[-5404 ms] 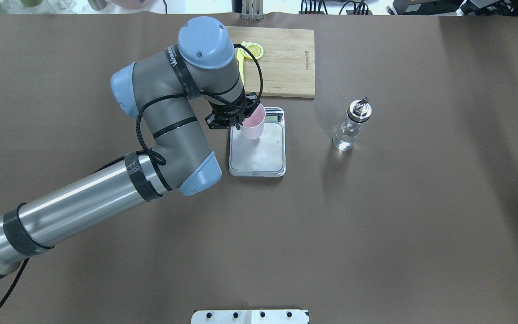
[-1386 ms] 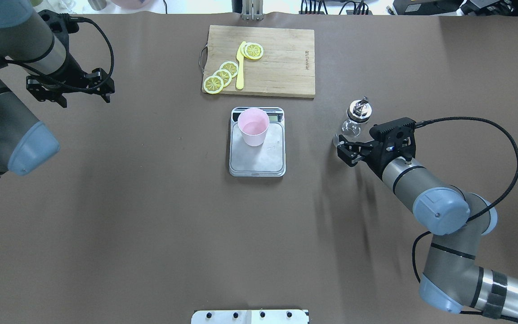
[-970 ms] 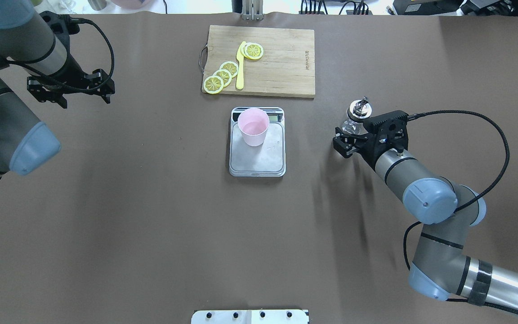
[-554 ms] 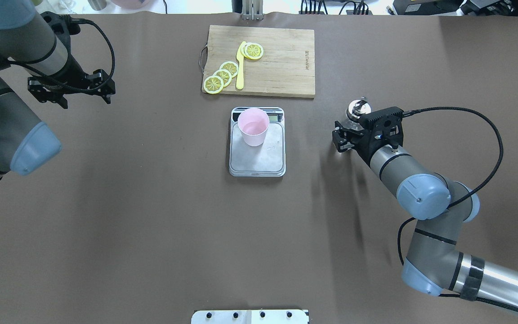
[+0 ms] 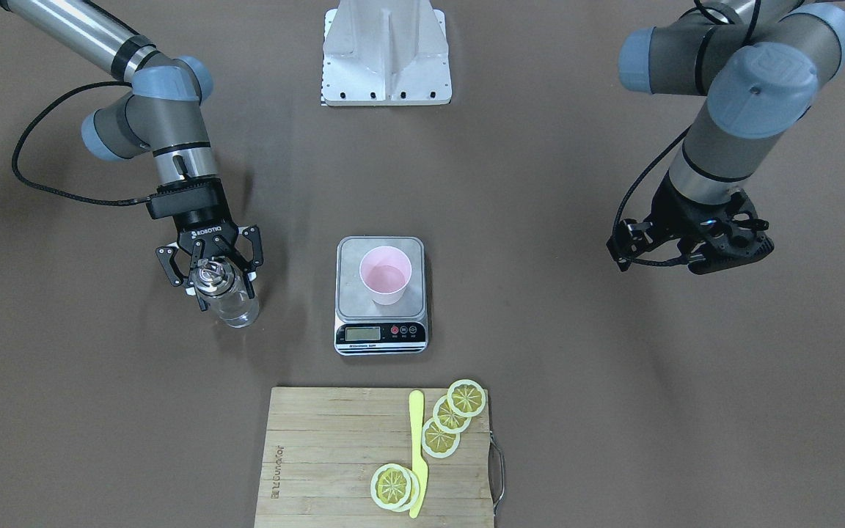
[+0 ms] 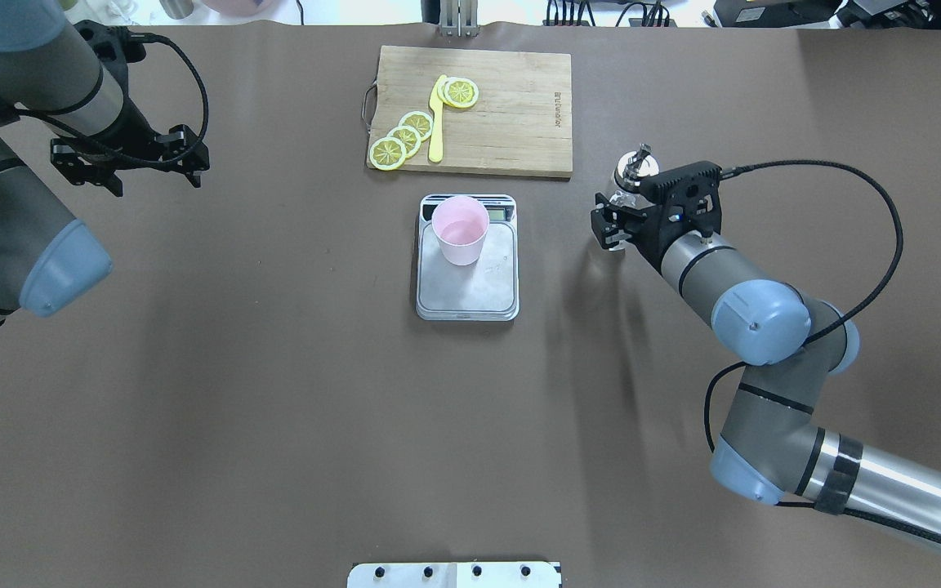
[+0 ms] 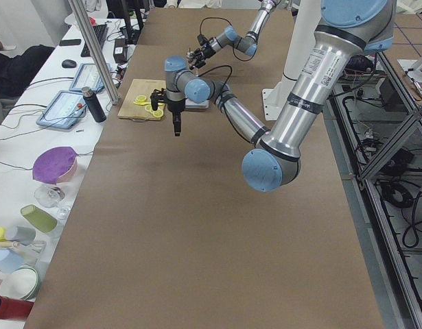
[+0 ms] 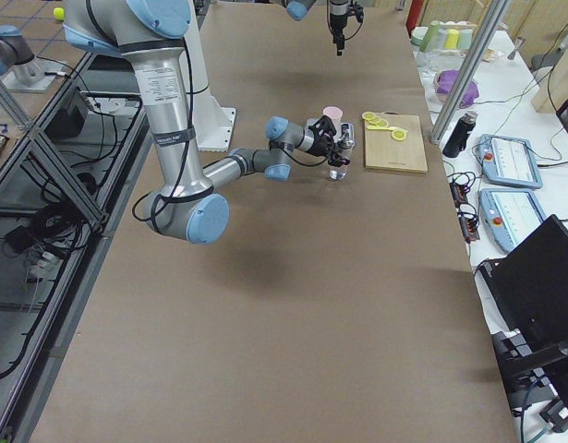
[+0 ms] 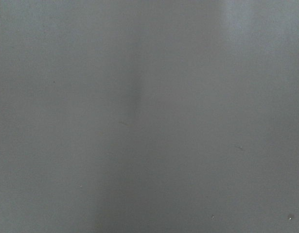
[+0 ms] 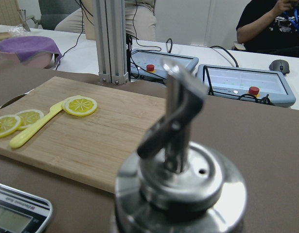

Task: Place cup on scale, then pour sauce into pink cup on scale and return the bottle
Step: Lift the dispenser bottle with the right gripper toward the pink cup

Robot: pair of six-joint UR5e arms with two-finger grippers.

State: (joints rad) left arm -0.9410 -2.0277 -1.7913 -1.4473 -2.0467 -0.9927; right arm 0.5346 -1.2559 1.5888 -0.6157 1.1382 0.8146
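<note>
Holding the one bottle (image 5: 236, 309), right claw (image 5: 217, 279) reads ROBOTIQ. Left claw (image 6: 156, 181) gapes wide; one cup (image 5: 386, 276), one scale (image 5: 379, 334), five lemon slices (image 5: 440, 438).

Robotics lab: aluminium post (image 10: 113, 39), teach pendant (image 10: 246, 82) (red stop button).

Table (image 6: 274, 392) is covered w/ a brown sheet. Scale (image 6: 487, 294) is set flat approx mid-table. Bamboo cutting board (image 6: 519, 122) is laid near it on the side away from the robot, not touching. White base plate (image 5: 386, 44) is mounted at the robot's edge. Bottle (image 5: 228, 297) is seen off to the scale's right; contact w/ the tabletop can't be told.
</note>
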